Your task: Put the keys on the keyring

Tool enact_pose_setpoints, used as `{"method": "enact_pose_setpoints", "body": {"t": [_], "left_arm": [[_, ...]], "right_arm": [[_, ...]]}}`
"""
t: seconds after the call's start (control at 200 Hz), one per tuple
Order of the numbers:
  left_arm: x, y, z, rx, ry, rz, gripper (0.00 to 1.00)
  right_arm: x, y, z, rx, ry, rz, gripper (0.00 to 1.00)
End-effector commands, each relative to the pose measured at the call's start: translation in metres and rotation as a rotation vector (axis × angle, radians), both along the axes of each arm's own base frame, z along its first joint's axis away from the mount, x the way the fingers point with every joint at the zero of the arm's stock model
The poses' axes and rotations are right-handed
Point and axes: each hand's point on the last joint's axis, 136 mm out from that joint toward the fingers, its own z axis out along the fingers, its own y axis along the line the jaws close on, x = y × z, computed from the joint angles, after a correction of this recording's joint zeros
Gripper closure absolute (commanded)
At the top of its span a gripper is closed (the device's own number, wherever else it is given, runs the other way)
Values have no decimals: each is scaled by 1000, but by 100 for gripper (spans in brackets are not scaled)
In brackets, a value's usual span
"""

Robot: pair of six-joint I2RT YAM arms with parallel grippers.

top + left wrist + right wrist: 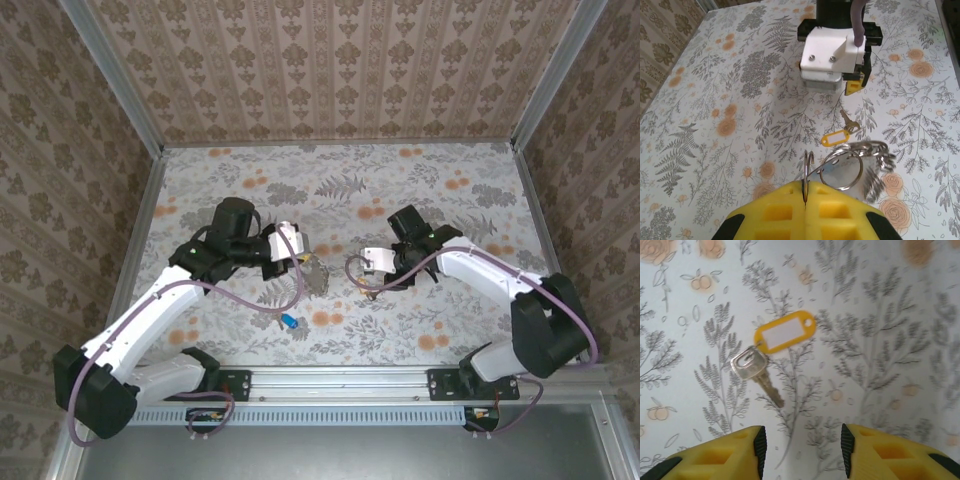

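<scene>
— What's closest?
— The left jaws, squeezed shut on the keyring (867, 148).
— And the yellow key (750, 364)?
— Flat on the tabletop (890, 300), slanted, tip pointing between the open right jaws.

No writing, number or brand mark can be read in any view. The one label in sight is the white insert in the yellow key tag (785, 333), and it is blank. Any stamp on the head of the silver key (751, 364) joined to it is too blurred to tell. In the left wrist view the tag is too small to show marks.
</scene>
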Motion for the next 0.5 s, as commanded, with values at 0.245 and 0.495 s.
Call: {"method": "enact_pose_setpoints", "body": {"t": [0.245, 0.495], "left_arm": [[12, 7, 4, -77, 16, 45, 100], [24, 14, 1, -110, 43, 98, 100]], "right_arm": [[-17, 28, -14, 161, 58, -67, 54], [-14, 33, -37, 114, 107, -106, 57]]}}
